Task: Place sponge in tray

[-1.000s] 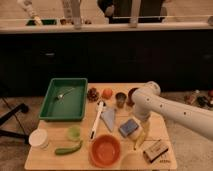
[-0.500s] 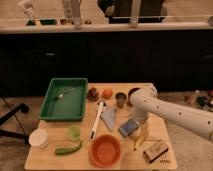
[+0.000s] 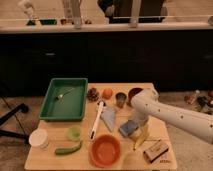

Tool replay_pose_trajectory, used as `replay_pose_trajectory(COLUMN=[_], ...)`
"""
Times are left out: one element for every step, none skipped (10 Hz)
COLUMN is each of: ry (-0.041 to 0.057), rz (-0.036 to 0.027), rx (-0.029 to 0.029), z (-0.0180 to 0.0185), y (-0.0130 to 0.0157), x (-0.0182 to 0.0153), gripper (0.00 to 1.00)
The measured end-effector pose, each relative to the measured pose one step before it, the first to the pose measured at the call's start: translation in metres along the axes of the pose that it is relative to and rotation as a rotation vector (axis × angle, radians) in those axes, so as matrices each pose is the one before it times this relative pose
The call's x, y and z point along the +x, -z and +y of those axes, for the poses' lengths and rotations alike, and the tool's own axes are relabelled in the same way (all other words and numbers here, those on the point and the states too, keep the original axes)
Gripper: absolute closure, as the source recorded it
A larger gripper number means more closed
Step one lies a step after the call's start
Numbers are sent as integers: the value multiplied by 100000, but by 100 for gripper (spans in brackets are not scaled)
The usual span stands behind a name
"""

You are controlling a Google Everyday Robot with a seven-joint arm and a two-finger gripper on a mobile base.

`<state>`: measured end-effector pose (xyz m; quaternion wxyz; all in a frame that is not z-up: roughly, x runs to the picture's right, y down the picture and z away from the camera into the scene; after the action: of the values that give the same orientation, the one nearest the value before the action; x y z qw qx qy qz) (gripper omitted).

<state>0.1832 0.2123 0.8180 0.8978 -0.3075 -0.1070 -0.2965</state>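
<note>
The blue sponge (image 3: pixel 128 128) lies on the wooden table (image 3: pixel 50 159), right of centre. The green tray (image 3: pixel 79 100) stands at the table's back left, with a small light object inside. My gripper (image 3: pixel 137 119) hangs from the white arm (image 3: pixel 170 114) that reaches in from the right. It sits directly above and against the sponge's far right edge. The flat grey-blue triangular piece (image 3: pixel 108 118) lies just left of the sponge.
An orange bowl (image 3: pixel 105 150) is at the front centre. A banana (image 3: pixel 141 140) and a brown box (image 3: pixel 155 151) lie front right. A white brush (image 3: pixel 95 121), green cup (image 3: pixel 74 132), green pepper (image 3: pixel 68 148), white container (image 3: pixel 38 138), pine cone (image 3: pixel 93 93), orange (image 3: pixel 107 93) and cups (image 3: pixel 121 98) stand around.
My arm has moved slightly left and down, keeping the gripper just over the sponge. The sponge has not visibly moved.
</note>
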Motion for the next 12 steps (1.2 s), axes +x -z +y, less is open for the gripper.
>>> replay_pose_trajectory(ry=[399,688,909,431,1695,1350,1143,731,216,-334,-659,-510], rz=[1140,1284,845,127,-739,-817,-2330,-1895,-1959,-1535,-1938,-1088], rx=[2480,2095,2705,1179,1479,1084,1123,478,307,80,125,189], z=[-227,-194,-303,-113,-568,-421,-568,-271,-225,-78,-97,-125], y=[1042,846,785,199,107,-1,-105,-174,-144,-161,-233,-148], x=[-380,-240,-339,-155,-535,-356,-713,-435,-332,-222,-271,-159], gripper=[20,20,20,20,20,20,20,20,20,20,20,20])
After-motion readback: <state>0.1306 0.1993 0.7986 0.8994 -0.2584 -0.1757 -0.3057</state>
